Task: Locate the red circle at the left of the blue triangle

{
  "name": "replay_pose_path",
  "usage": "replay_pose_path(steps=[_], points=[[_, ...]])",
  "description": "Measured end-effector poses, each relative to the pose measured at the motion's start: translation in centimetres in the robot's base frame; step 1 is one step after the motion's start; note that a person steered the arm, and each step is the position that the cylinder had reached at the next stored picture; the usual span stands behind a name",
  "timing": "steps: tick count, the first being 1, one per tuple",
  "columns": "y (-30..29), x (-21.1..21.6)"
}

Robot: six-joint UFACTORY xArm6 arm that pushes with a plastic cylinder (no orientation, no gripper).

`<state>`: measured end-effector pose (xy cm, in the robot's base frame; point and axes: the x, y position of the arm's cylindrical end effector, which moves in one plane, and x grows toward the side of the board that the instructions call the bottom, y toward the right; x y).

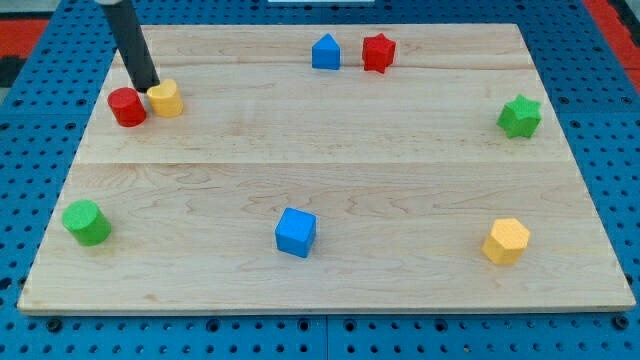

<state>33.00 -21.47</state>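
The red circle lies near the board's upper left, touching a yellow block on its right. My tip stands just above and between these two, close to both. The blue triangle-topped block sits at the view's top centre, far to the right of the red circle, with a red star right beside it.
A green star is at the right edge. A yellow hexagon is at the lower right. A blue cube is at the bottom centre. A green cylinder is at the lower left. The wooden board rests on a blue pegboard.
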Motion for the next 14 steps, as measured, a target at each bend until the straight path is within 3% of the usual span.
replay_pose_path(steps=[2,3,4,5,6,8,10,11,12,14], points=[[9.6,2.8],[8.6,4.8],[3.5,6.4],[-4.5,5.8],[-5.4,5.4],[-2.8,-1.1],[3.4,-4.6],[2.3,-6.4],[7.4,-6.3],[9.4,-2.7]])
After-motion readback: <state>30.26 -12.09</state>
